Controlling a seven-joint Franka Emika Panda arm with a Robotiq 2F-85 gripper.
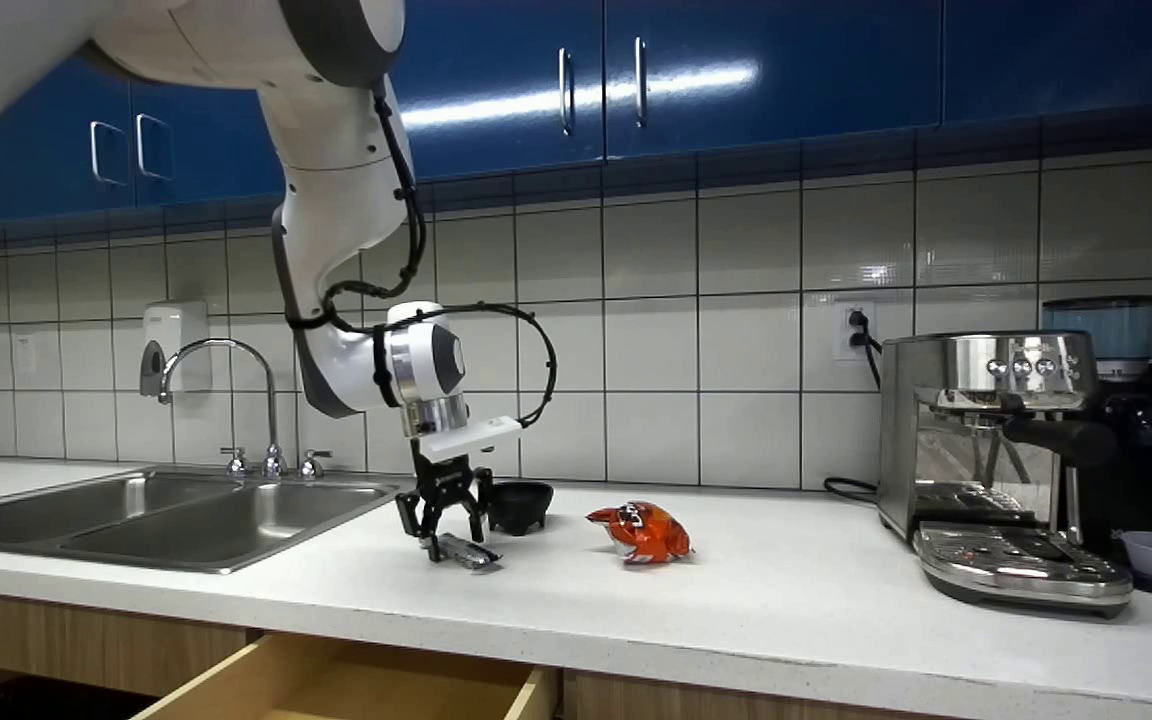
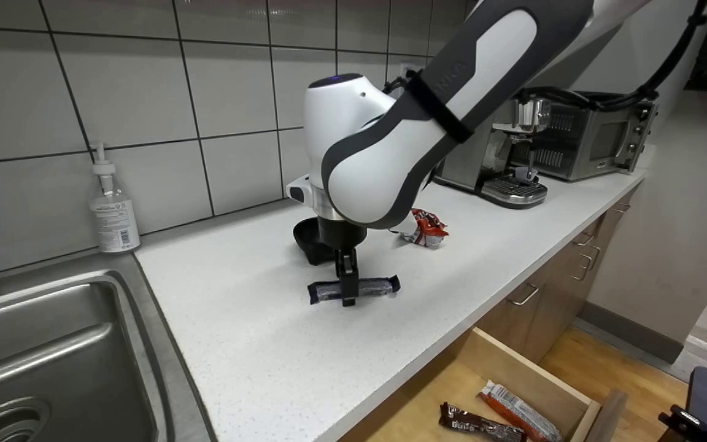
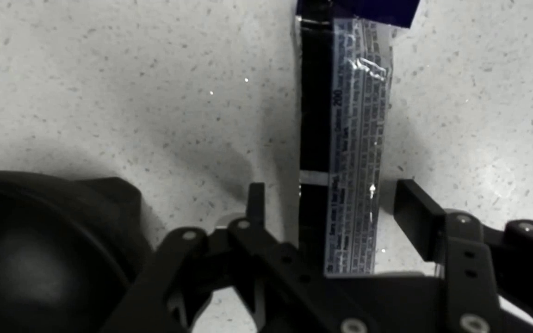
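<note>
In an exterior view, the gripper [image 1: 455, 543] stands over the wrapped bar [image 1: 466, 553]. In an exterior view, a drawer [image 2: 525, 362] lower than the gripper holds 2 wrappers [image 2: 482, 423]. In the wrist view, 2 parted fingers [image 3: 418, 219] flank the wrapped bar: seemingly reached, not yet gripped.

In the wrist view, the wrapped bar [image 3: 354, 152] carries "200" next to "Calories", with "Serv. size" and "1 bar" lower down (all running sideways); the finer print cannot be read. In an exterior view, faint letters on the robot arm [image 2: 390, 159] end in "NKA"; print on the pump bottle [image 2: 114, 221] is too small.
</note>
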